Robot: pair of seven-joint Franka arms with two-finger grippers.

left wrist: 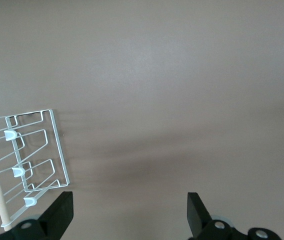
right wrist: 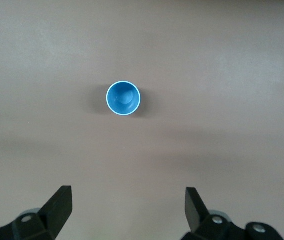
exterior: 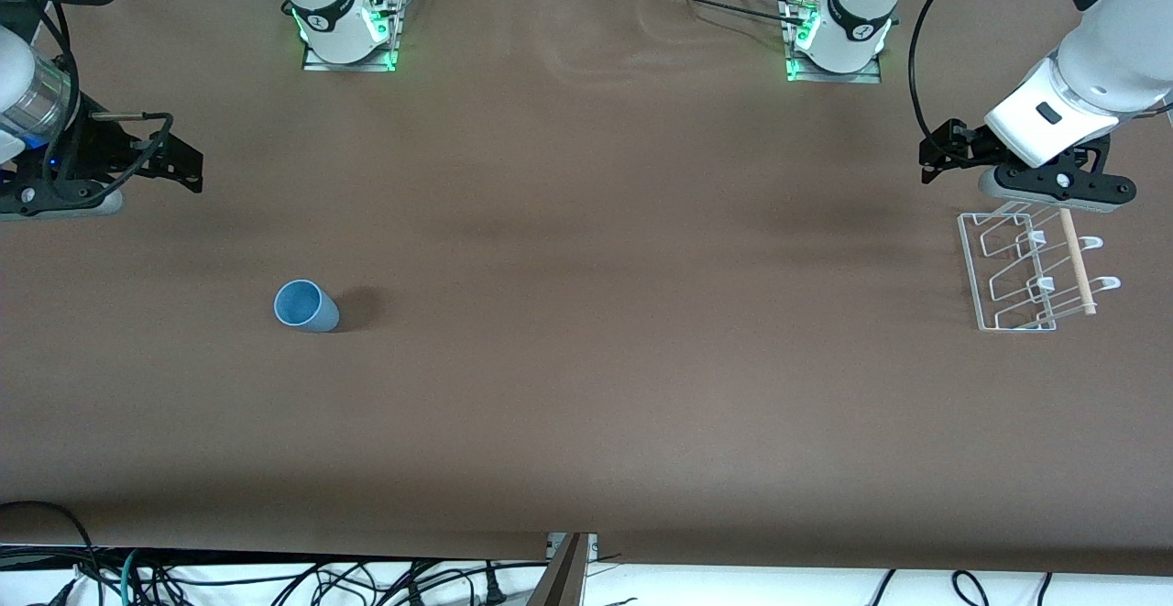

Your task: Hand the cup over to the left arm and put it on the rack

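The light-blue cup (exterior: 305,305) stands upright on the brown table toward the right arm's end; the right wrist view looks straight down into its mouth (right wrist: 123,98). My right gripper (exterior: 188,166) (right wrist: 128,202) hovers open and empty above the table, apart from the cup. The rack (exterior: 973,271) of white wire loops with a wooden dowel (exterior: 1078,262) across it sits toward the left arm's end. My left gripper (exterior: 927,161) hangs open and empty over the table beside the rack (left wrist: 57,150), nothing between its fingers (left wrist: 129,207).
The two arm bases (exterior: 348,33) (exterior: 834,42) stand at the table edge farthest from the front camera. Loose cables (exterior: 275,578) lie below the table's near edge. Bare brown tabletop (exterior: 641,313) stretches between cup and rack.
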